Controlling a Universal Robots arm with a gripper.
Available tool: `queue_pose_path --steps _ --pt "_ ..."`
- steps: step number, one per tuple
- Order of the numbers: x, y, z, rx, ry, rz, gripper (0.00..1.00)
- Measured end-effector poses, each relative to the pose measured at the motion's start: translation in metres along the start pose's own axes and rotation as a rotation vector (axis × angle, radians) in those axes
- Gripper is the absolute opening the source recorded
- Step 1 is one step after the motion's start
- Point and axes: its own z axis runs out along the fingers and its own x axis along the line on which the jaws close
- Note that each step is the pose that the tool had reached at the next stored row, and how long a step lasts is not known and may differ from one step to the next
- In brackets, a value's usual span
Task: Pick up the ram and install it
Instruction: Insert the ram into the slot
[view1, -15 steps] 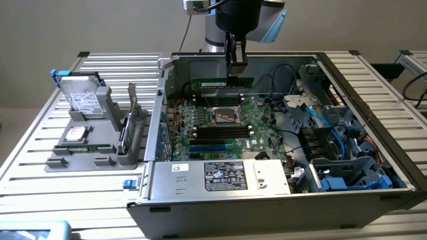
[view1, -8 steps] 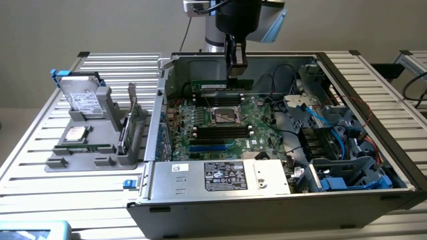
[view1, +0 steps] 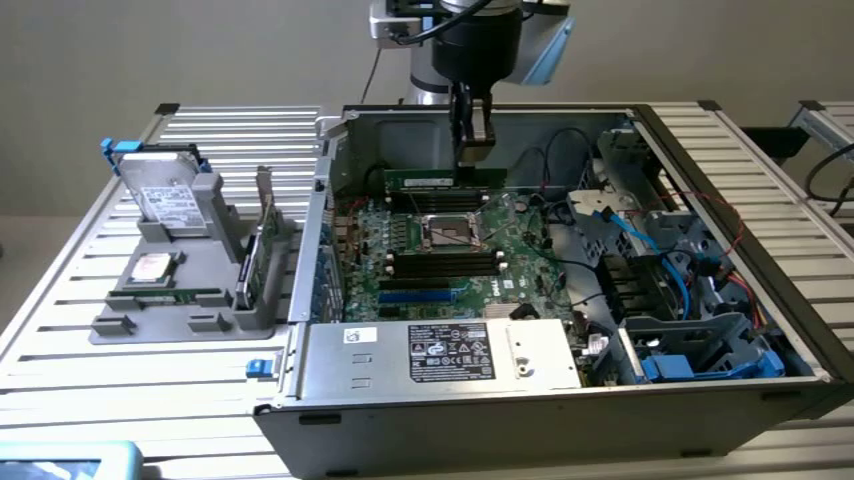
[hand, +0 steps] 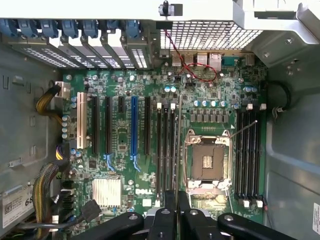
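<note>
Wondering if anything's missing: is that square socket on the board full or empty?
Empty: the socket shows its bare contact grid, with no chip seated in it.

1. The robot arm (view1: 474, 40) runs off the upper edge of the exterior view, so its upper part is out of frame.
2. From the wrist, the ram (hand: 177, 150) shows edge-on as a thin line clamped in the gripper (hand: 176, 200), and its chips are hidden.
3. The gripper's body is cut off by the edge of the wrist picture.
4. Print on the white label (view1: 451, 352) of the power supply (view1: 541, 355) is too small to read.
5. A blue-topped object (view1: 67, 462) is cropped at the exterior view's lower left corner, and what it is cannot be told.
6. A sticker (hand: 15, 207) on the case wall (hand: 20, 140) is cut by the picture's edge, so only part of its print shows.
</note>
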Motion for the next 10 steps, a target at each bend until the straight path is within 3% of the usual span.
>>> queue_pose_path --steps 5,10 --pt "0.0 -0.0006 0.0047 -0.0018 0.0099 -0.005 0.13" --pt "-0.0001 -0.0006 0.0079 -0.0018 0.0102 -0.011 0.13"
